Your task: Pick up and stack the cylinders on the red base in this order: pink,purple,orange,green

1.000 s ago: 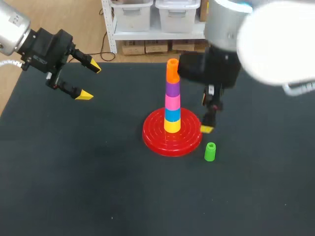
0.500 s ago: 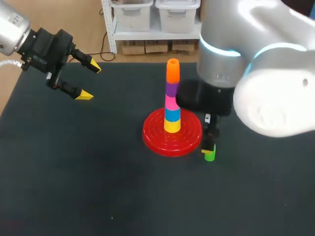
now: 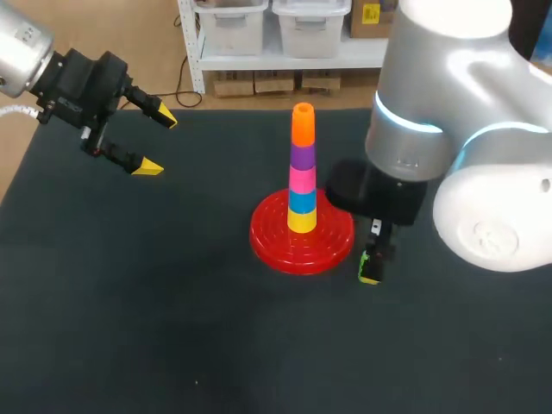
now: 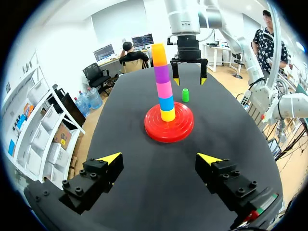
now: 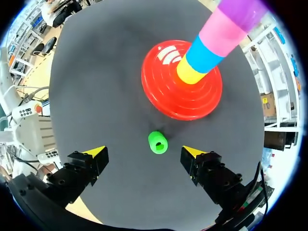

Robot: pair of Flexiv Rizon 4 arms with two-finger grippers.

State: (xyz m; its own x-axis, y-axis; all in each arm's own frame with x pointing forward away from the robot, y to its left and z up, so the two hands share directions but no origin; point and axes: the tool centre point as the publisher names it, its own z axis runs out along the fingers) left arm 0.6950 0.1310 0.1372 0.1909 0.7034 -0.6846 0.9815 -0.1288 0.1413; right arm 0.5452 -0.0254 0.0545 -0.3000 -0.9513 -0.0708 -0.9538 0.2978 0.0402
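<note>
The red base (image 3: 267, 241) holds a stack of yellow, blue, pink (image 3: 302, 179), purple (image 3: 302, 155) and orange (image 3: 303, 126) cylinders. Just right of the base stands the green cylinder (image 5: 157, 142), upright on the mat. My right gripper (image 5: 144, 152) is open and low over it, a finger on either side with gaps to both. In the head view the right gripper (image 3: 373, 264) hides most of the green cylinder. My left gripper (image 3: 151, 138) hangs open and empty at the far left, well away from the stack. From the left wrist view the green cylinder (image 4: 185, 95) shows under my right gripper (image 4: 189, 81).
The black mat (image 3: 172, 328) covers the whole table. The tall stack (image 5: 211, 45) leans across the right wrist view, close ahead of the right gripper. The red base (image 5: 163, 91) rim lies a short way from the green cylinder.
My right arm has come forward and down from beside the stack until its open fingers straddle the green cylinder. The left arm and the stack have not moved.
</note>
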